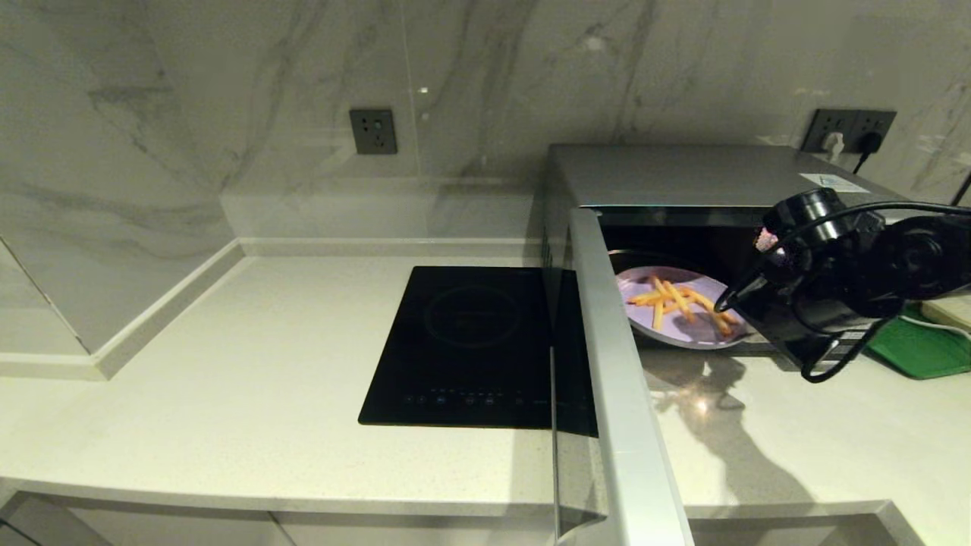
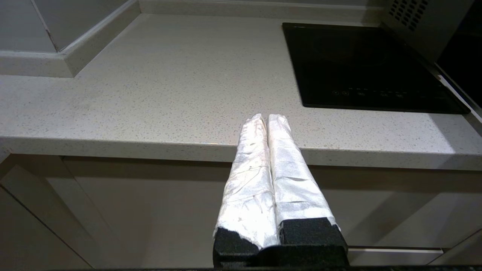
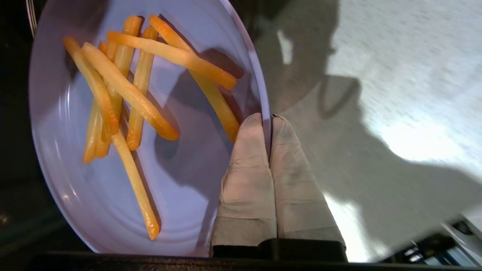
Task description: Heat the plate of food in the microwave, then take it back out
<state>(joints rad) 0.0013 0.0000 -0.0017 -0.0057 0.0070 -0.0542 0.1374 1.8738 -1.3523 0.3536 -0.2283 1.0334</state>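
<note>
The silver microwave (image 1: 683,174) stands at the back right of the counter with its door (image 1: 618,394) swung wide open toward me. The lilac plate of food (image 1: 645,292), carrying thin orange-yellow fries (image 3: 128,90), sits at the mouth of the oven, partly over the counter. My right gripper (image 3: 266,118) is shut on the plate's near rim (image 3: 260,94), one finger above it and one below. My left gripper (image 2: 266,119) is shut and empty, held well above the counter's front edge, out of the head view.
A flat black induction hob (image 1: 470,341) lies left of the open door. A green tray (image 1: 922,349) lies at the right edge behind my right arm. Marble walls with sockets (image 1: 373,130) close the back, and a ledge (image 1: 159,303) runs along the left.
</note>
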